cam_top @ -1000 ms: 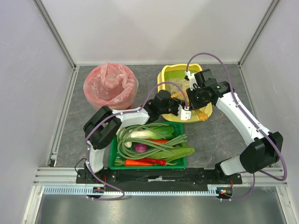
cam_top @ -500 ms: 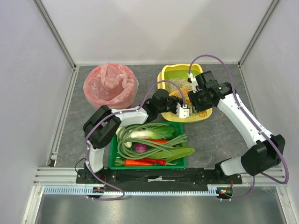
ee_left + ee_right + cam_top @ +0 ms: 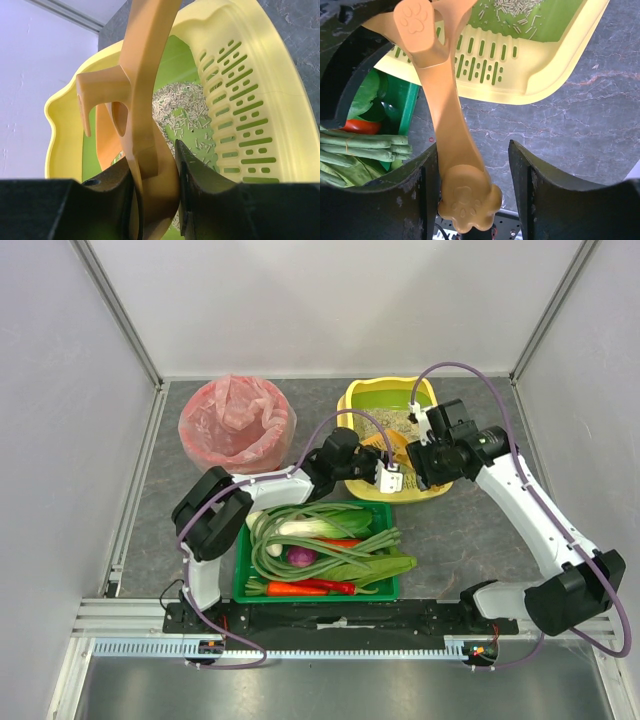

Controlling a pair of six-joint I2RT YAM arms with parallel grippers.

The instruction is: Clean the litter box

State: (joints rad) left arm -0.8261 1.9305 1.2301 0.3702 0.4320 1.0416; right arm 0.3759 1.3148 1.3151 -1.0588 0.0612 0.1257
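The litter box [image 3: 352,398] is a yellow tray with a green lining and grey-beige litter, at the back right of the table. My left gripper [image 3: 384,468] hangs over its near edge, shut on an orange scoop [image 3: 145,75]. In the left wrist view the jaws [image 3: 155,155] pinch the scoop's flat shaft above the box's slotted rim [image 3: 280,75]. My right gripper [image 3: 424,464] stands open just right of it. The scoop's paw-shaped handle end [image 3: 467,202] lies between the right gripper's fingers [image 3: 472,150], against the left finger and apart from the right one.
A red bin with a pink bag [image 3: 237,422] stands at the back left. A green tray [image 3: 240,562] of vegetables sits in front of the litter box, between the arm bases; its corner [image 3: 402,100] shows in the right wrist view. Grey walls enclose the table.
My right gripper has opened off the scoop's handle and its arm has drifted right. The left gripper has kept its hold on the scoop and barely moved.
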